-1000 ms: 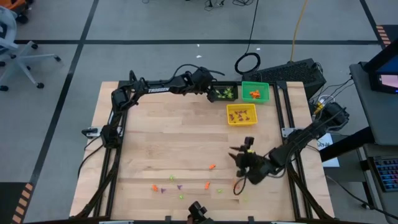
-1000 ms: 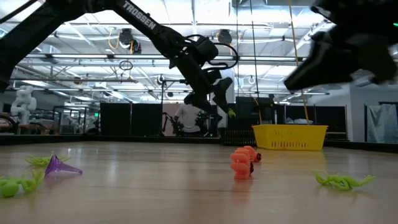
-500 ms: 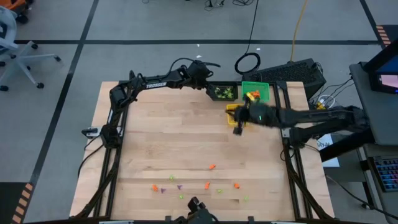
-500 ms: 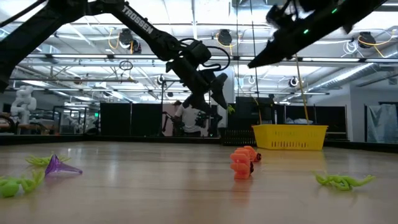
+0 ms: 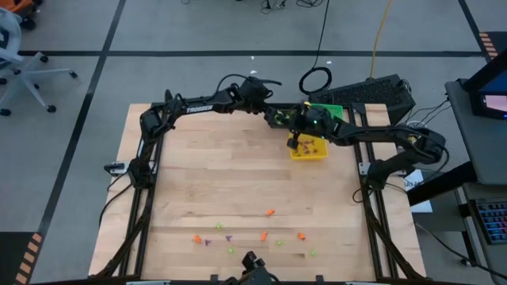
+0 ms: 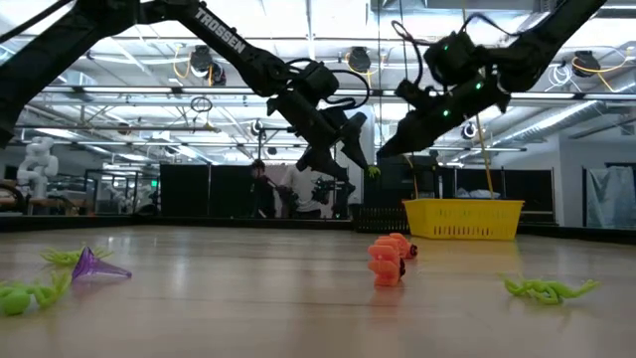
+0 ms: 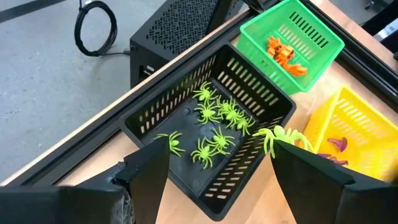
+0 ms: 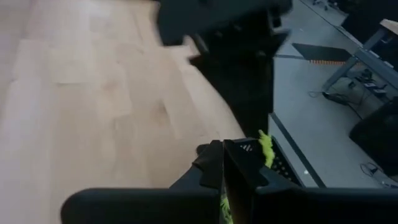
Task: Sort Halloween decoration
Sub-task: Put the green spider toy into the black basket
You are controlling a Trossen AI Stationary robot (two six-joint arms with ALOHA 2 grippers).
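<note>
Since a second ago, the right gripper point(image 5: 293, 145) has swung from over the middle of the table to the bins, fingers closed on nothing. Left gripper point(image 7: 214, 168) hovers with fingers wide apart over the black bin point(image 7: 261, 98), a spider point(image 7: 283, 135) touching one finger. Other tiny orange, purple and green trinkets point(image 5: 264, 235) lie scattered on the surface point(image 5: 214, 182).

Right wrist view blurred; right pincer point(image 8: 222, 163) hides most of green trinket point(image 8: 266, 148).

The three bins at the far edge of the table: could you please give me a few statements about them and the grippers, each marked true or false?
1. The black bin holds light-green spiders. True.
2. The green bin holds purple trinkets. False: it holds orange trinkets.
3. The right gripper is shut on nothing. True.
4. The left gripper is shut. False: it hangs open above the black bin.
5. The yellow bin is empty. False: purple pieces lie in it.
</note>
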